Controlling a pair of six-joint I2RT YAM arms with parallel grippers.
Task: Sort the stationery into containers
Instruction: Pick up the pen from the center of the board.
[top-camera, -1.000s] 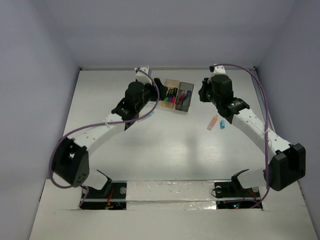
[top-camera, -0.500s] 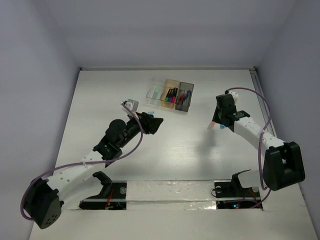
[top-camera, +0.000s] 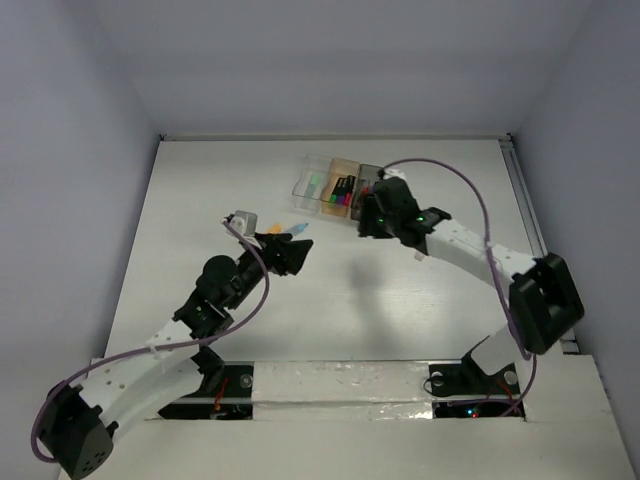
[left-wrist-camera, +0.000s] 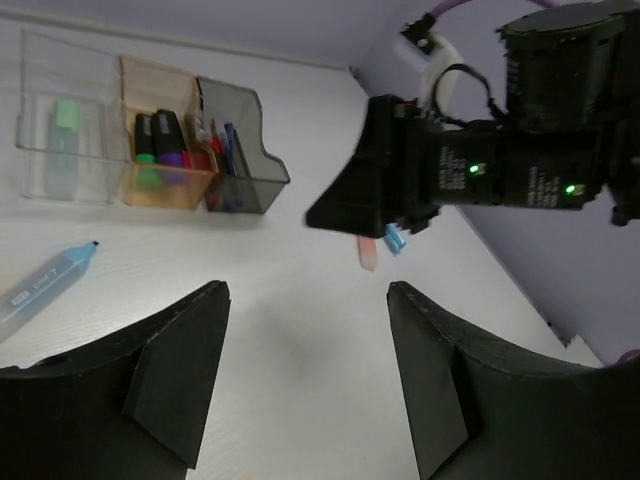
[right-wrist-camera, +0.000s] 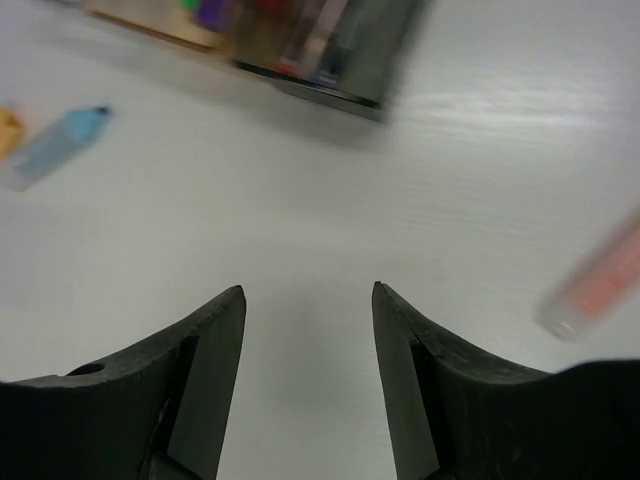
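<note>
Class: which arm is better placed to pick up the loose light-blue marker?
Probably left: its open claw sits right beside the light-blue marker; the right claw is farther off, by the grey box.

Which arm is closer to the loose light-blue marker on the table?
Left. The left end effector hovers just short of the light-blue marker; the right end effector is farther right, by the dark grey box.

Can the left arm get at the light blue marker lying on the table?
Probably yes. The light-blue marker lies flat on the bare table, just ahead of the left end effector and a little to one side. The jaws stand open and empty. Nothing sits between them.
</note>
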